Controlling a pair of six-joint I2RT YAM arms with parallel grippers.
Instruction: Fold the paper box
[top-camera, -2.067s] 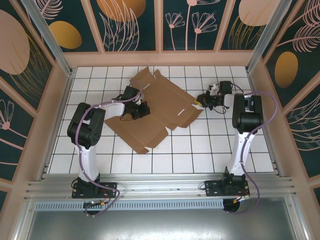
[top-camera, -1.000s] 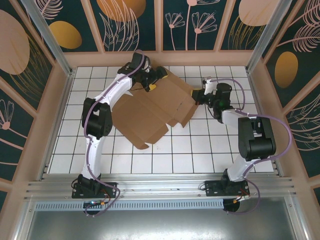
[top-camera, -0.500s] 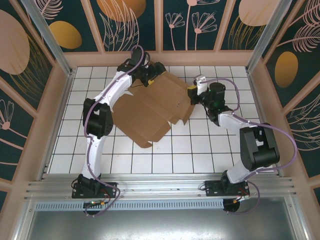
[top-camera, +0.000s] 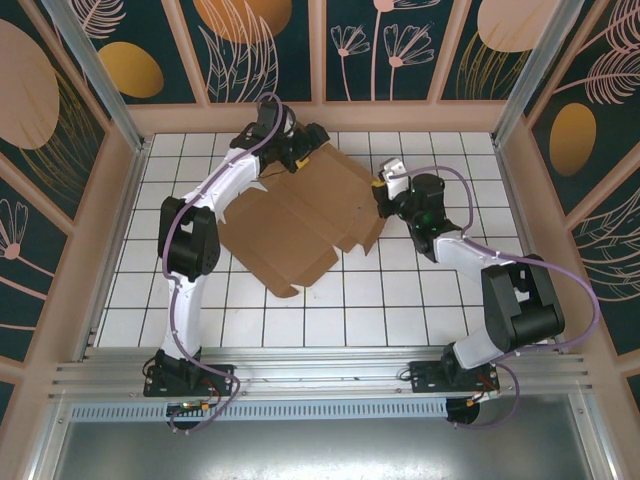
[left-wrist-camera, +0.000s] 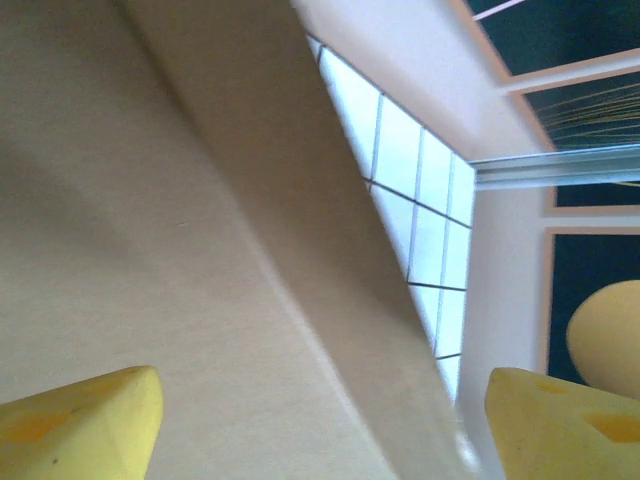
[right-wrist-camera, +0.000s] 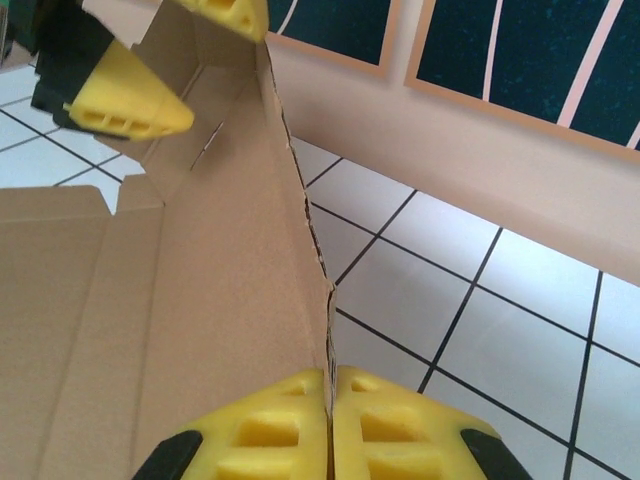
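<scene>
Top external: right pincer (top-camera: 380, 187) clenched on paper box (top-camera: 300, 215) flap, now raised from flat; left pincer (top-camera: 303, 152) spread astride far edge.

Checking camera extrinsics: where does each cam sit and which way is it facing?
Top external: above and behind the bases, looking down on the table; both arms, left gripper and right gripper at the paper box.
Left wrist: skims the cardboard toward the right wall; own fingertips spread wide.
Right wrist: looks along a raised flap toward the far wall; own fingertips pinch its edge.
Shared: right wrist and top both show the left gripper at the box's far flap.
</scene>
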